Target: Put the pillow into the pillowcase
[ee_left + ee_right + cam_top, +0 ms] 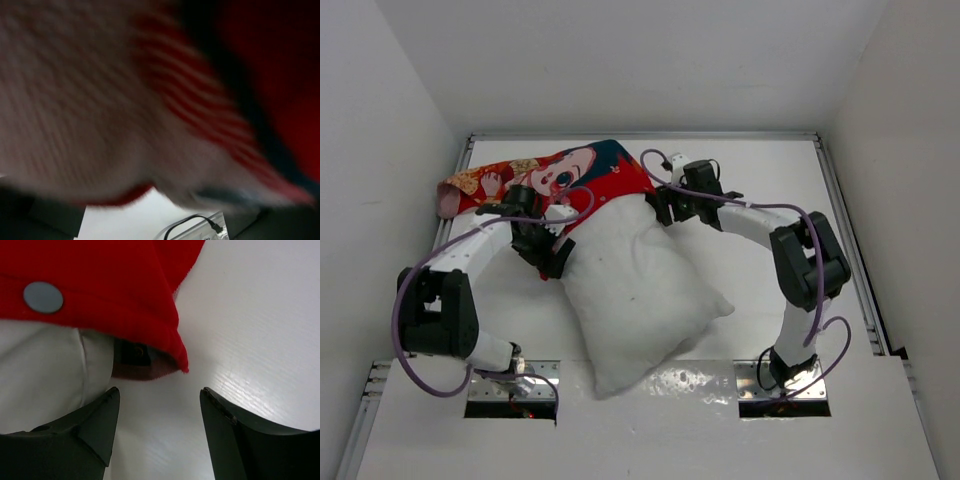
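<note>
Pillow (640, 290) top end sat inside pillowcase (570, 180). Right gripper (159, 392) jaws stood spread, empty, near hem. Left gripper (548, 232) jaws: wide open; whether starting to close, could not tell.

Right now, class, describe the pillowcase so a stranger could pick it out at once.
On the white table, look toward the far left corner. The pillowcase lies there over the far end of the pillow. It alone is red with cartoon faces; the pillow is plain white.
</note>
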Motion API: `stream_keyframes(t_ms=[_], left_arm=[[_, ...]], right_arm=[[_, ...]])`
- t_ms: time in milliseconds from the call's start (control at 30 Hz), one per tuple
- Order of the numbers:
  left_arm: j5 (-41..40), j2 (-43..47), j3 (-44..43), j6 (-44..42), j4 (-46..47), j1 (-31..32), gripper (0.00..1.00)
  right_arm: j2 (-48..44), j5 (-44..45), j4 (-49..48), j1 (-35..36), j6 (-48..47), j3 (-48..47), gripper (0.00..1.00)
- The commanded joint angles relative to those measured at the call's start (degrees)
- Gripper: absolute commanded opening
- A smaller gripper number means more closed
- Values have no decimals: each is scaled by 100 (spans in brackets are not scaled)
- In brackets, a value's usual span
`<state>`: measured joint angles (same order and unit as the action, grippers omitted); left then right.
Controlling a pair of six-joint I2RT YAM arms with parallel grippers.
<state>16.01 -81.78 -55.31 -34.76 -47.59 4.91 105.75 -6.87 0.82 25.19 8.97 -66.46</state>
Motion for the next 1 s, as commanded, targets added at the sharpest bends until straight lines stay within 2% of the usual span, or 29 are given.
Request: stream_keyframes(t_ms=[0,100,167,233,267,300,333,367,400,433,467,533,633,733,800,833,867,933,967], left_arm=[[42,-145,-226,251,242,-25,90],[-36,-216,-112,268,443,-25,88],[-352,-347,-51,400,601,-25,75],[-528,-470,37,479,795,-42,58],[-529,-505,55,497,830,-51,44],[-485,-532,29,532,839,-51,34],[-328,-567,-6,541,822,-51,13],[-240,-559,-50,549,787,-60,3],[-178,-550,-155,550,682,-60,0],[-55,-489,-217,489,577,-69,0],[24,-453,-365,401,315,-112,0],[218,-225,-524,111,41,-244,0],[359,117,-1024,-188,-556,-420,0],[525,259,-2137,-329,-1294,-673,0],[578,215,-2649,-260,-1524,-771,0],[648,163,-3217,-172,-1681,-833,0],[875,-38,-3554,29,-1787,-903,0],[1271,-451,-5028,285,-2277,-1210,0],[1821,-1071,-5634,451,-2550,-1342,0]], right_arm=[[269,-243,-942,12,-115,-157,65],[603,-253,-1354,12,78,-227,65],[867,-95,-1575,3,227,-254,65],[1069,1,-1752,-14,298,-420,64],[1261,19,-1821,-14,350,-473,63],[1324,11,-1988,-23,394,-508,56],[1368,-42,-2111,-14,464,-509,47],[1369,-59,-2260,-23,509,-465,39],[1325,-77,-2688,-23,535,-273,15],[1264,1,-2945,-23,622,-123,4],[1072,71,-3495,-23,684,43,0],[825,55,-3825,-23,711,440,0],[175,-392,-3380,-49,755,572,0],[-816,-1619,-1934,-58,956,555,0],[-1117,-2131,-1289,-58,1062,424,0],[-1223,-2430,-625,-67,1106,301,0],[-1311,-3137,-305,-110,1159,-92,0],[-1312,-3853,441,-207,1597,-620,0],[-1268,-4587,471,-408,1938,-1145,0]])
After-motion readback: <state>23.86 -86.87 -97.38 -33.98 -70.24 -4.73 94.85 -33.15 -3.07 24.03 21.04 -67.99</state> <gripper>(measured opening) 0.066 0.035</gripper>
